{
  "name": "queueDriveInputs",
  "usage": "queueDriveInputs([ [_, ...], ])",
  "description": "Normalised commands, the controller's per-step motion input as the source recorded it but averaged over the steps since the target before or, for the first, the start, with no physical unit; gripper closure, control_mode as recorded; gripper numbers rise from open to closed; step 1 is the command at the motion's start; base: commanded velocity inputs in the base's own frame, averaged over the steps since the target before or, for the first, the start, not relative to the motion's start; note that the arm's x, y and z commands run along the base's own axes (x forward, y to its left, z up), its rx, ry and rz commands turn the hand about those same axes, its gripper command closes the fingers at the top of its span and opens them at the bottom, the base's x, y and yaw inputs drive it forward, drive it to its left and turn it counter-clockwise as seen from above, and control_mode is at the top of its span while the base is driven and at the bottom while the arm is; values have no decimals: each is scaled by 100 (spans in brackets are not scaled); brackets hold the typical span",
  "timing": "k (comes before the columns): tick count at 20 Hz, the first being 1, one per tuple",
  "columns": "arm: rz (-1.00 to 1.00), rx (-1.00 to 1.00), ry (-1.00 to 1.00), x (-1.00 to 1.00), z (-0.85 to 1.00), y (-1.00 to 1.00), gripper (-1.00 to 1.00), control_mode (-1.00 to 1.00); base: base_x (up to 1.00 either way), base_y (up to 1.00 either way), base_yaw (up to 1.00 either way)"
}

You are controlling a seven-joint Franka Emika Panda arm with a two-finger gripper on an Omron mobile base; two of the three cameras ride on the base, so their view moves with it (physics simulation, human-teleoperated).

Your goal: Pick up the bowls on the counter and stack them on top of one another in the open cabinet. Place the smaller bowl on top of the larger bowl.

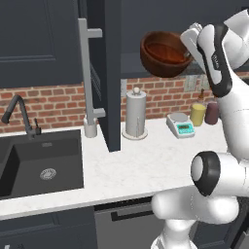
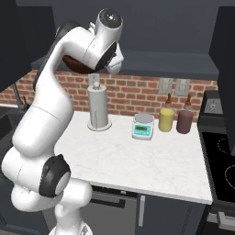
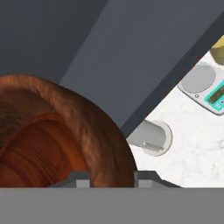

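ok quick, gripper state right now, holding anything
Gripper: shut on the rim of the wide, dark reddish-brown wooden-looking bowl, held tilted at the open cabinet's shelf level.

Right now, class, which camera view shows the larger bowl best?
The left base view: the larger bowl shows whole there, tilted, raised before the open cabinet. The hand view gives only a close part of its rim and inside; the right base view shows a sliver behind the arm.

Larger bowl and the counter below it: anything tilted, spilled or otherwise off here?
The larger bowl is tilted at the open cabinet, its mouth only partly upward, because the tool holds its rim. Nothing is spilled on the counter.
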Motion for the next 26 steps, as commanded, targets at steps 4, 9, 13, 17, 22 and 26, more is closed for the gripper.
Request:
queueDriveInputs([
  [4, -12, -1, 7, 100, 0, 0, 100, -100, 0, 0, 0],
  [9, -13, -1, 0, 100, 0, 0, 100, -100, 0, 0, 0],
  [13, -14, 0, 0, 93, 0, 0, 100, -100, 0, 0, 0],
  [17, -9, 0, 0, 65, -3, 0, -100, -100, 0, 0, 0],
  [22, 0, 0, -4, 3, -3, 1, -100, -100, 0, 0, 0],
  [26, 0, 0, -8, -19, 0, -4, -100, -100, 0, 0, 0],
])
